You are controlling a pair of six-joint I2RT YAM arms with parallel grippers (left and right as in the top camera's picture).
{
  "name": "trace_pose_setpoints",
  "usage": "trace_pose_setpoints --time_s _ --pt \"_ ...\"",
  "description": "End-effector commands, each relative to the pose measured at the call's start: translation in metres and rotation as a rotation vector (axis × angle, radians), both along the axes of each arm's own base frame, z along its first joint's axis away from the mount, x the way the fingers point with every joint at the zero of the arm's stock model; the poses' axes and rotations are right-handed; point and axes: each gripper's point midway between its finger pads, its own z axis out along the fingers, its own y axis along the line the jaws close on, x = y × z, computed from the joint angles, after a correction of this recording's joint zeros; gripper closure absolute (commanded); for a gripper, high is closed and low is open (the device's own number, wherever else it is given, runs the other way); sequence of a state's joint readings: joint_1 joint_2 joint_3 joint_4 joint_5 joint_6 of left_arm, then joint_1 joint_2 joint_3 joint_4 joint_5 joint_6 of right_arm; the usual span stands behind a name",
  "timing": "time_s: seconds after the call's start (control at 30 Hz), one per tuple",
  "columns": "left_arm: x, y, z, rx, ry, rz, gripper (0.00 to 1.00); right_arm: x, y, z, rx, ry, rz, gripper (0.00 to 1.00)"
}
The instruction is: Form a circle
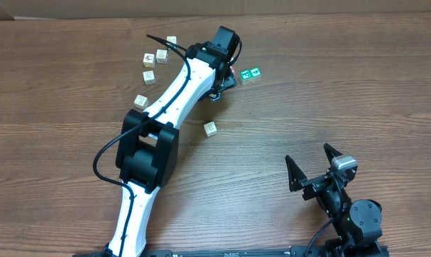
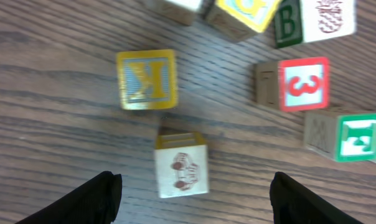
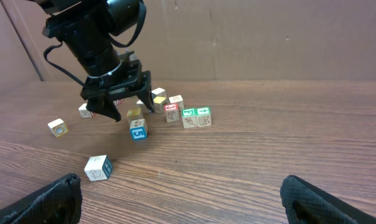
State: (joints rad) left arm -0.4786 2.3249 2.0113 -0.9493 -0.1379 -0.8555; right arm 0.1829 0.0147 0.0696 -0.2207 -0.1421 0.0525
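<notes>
The left tool (image 3: 127, 107) hangs spread over a cluster of picture cubes at the far middle of the bench (image 1: 358, 86). A car-picture cube (image 2: 180, 169) lies between its fingers (image 2: 101, 196), clear of both. Two green-faced cubes (image 1: 251, 73) sit touching at the cluster's edge toward the right arm, a red-framed 3 cube (image 2: 303, 84) just beside them. They seem a loose arc, though the arm hides part. The right tool (image 1: 307, 153) rests spread, well apart.
</notes>
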Motion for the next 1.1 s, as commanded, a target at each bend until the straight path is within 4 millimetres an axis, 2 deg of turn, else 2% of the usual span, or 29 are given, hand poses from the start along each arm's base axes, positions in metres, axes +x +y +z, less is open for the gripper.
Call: trace_pose_setpoints --time_s 0.0,0.43,1.07 --pt "0.002 -0.005 -0.005 -0.008 0.0 0.002 0.26 0.0 -0.002 0.003 0.006 -0.013 -0.006 0.0" --pt "-0.001 -0.004 -0.041 0.007 0.057 0.035 0.32 0.0 -0.002 0.003 0.006 -0.013 -0.006 0.0" --pt "0.006 0.005 -0.04 0.019 0.034 0.069 0.67 0.0 -0.002 0.003 0.006 -0.013 -0.006 0.0"
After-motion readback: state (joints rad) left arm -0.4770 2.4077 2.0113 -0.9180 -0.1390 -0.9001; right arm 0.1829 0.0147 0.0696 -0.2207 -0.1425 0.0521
